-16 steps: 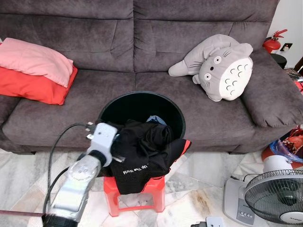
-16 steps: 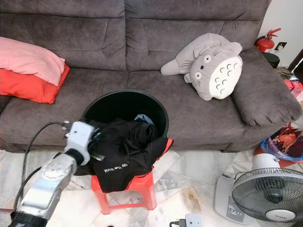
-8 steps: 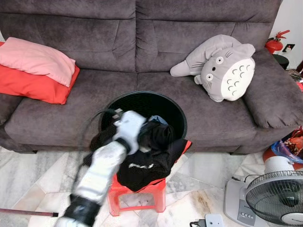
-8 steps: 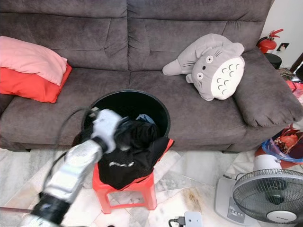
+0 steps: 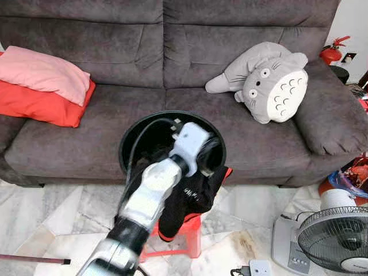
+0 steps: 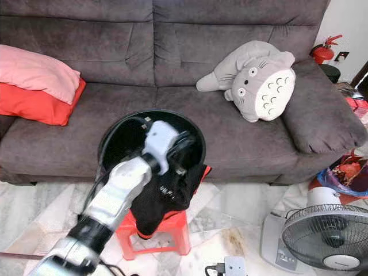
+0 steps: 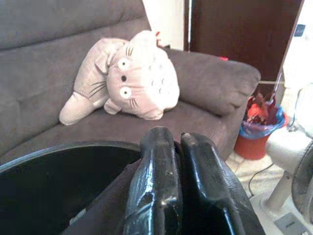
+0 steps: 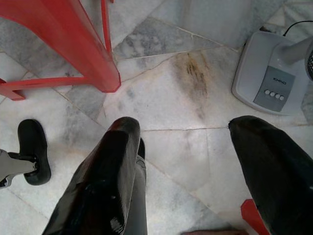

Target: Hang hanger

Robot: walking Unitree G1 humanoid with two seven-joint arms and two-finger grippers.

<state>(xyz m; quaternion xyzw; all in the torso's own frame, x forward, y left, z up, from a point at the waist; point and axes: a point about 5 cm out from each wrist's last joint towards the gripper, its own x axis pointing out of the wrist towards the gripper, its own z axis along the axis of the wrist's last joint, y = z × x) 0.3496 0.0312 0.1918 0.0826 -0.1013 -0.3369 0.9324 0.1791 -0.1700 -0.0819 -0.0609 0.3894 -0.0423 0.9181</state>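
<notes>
Left gripper (image 7: 177,147) hangs over the black bin (image 5: 133,135), jaws pressed together, black garment (image 5: 190,198) draped just below; right gripper (image 8: 188,161) gapes above the floor.

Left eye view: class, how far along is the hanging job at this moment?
Done: nothing looks hung; the black garment drapes from the black basket over the red stool. In hand: the left gripper, fingers closed together, is at the basket's rim; whether it grips cloth is unclear. Left: all the hanging. The right gripper hangs open over the floor.
</notes>
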